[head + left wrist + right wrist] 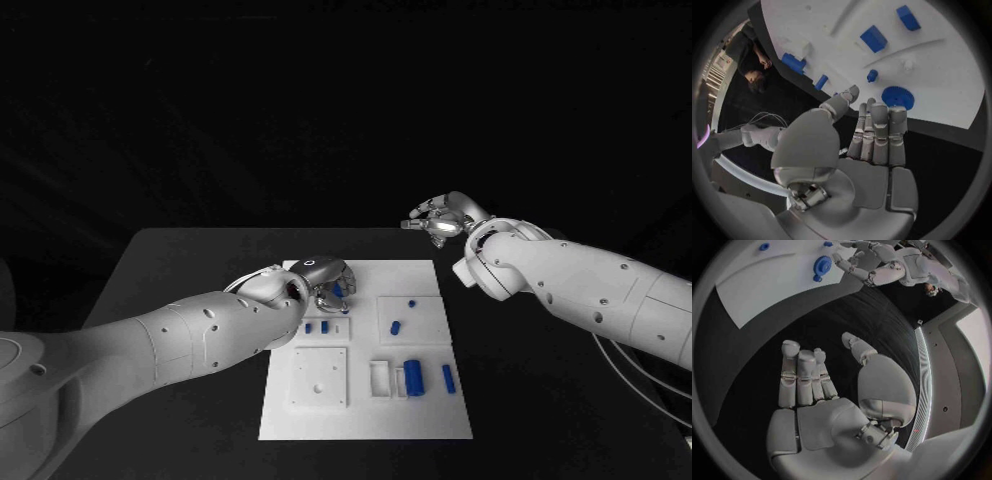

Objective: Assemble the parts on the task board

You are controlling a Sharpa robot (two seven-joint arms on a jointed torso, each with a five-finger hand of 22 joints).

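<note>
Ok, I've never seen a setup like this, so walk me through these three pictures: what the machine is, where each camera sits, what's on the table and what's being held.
This is a two-armed robot at a black table. One picture looks down from its head; the two round ones come from cameras at each wrist, behind that arm's own silver many-fingered robot hand.

In the middle lies the flat white plastic task board, carrying small blue plastic parts, among them a round blue toothed gear.

The left robot hand is down at the board's far end, fingers bent and close together, holding nothing. The right robot hand is beyond the board's far right corner, over bare table, also empty.
</note>
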